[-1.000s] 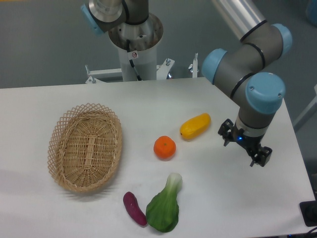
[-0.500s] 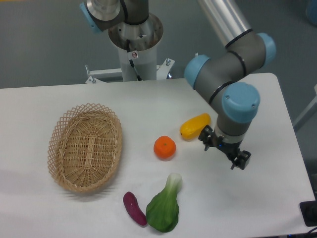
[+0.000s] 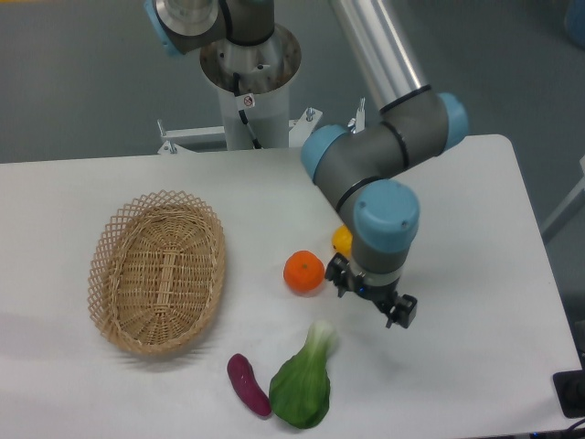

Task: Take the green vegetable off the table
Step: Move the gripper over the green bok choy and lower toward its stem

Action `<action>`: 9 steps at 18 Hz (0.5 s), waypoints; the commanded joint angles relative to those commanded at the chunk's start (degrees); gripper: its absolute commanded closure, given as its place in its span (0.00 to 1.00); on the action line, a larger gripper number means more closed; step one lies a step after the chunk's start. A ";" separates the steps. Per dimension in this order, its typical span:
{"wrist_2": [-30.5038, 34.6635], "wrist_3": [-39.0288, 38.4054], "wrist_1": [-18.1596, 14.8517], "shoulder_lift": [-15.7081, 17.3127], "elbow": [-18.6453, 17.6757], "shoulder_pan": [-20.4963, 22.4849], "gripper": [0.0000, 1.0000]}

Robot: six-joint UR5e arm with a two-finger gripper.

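My gripper (image 3: 371,294) hangs over the middle of the counter (image 3: 475,366), released and grasping nothing, just right of the orange (image 3: 303,272). The green vegetable (image 3: 303,382) lies near the counter's front edge, stalk toward the gripper but apart from it. The purple eggplant (image 3: 248,385) lies just beside its leaf. The wicker basket (image 3: 157,271) sits toward the left edge.

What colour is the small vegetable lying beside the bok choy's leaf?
Purple: the small eggplant lies just left of the green vegetable, clearest in the fixed camera view.
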 joint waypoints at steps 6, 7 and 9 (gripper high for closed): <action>-0.26 -2.73 0.00 -1.41 0.00 -2.12 0.00; -0.26 -2.74 0.00 -1.67 0.00 -2.29 0.00; -0.08 -2.82 1.13 -2.72 0.09 -3.34 0.00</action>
